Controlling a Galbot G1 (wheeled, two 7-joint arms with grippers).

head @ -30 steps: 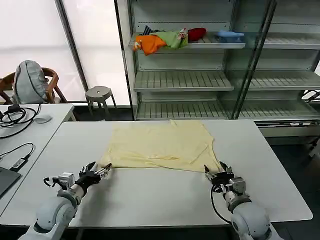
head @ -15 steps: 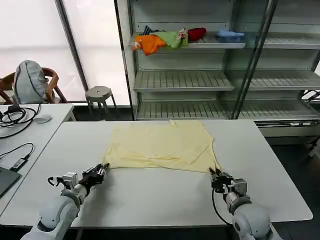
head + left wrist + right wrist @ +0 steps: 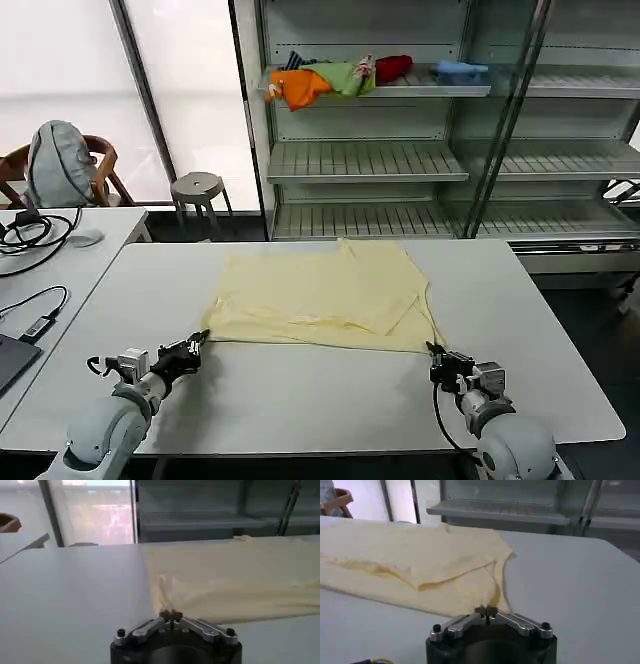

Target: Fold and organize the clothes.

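Pale yellow, thin cotton T-shirt (image 3: 320,295) lies spread and partly folded on the white rectangular table (image 3: 300,390), toward the far middle, with one layer doubled over on its right half. Left gripper (image 3: 194,344) low at the shirt's near left corner, fingers closed together, pinching the hem; the left wrist view shows the tips meeting on the cloth edge (image 3: 170,614). Right gripper (image 3: 436,354) low at the near right corner, fingers likewise clamped on the fabric (image 3: 486,611). Near hem runs between both grippers.
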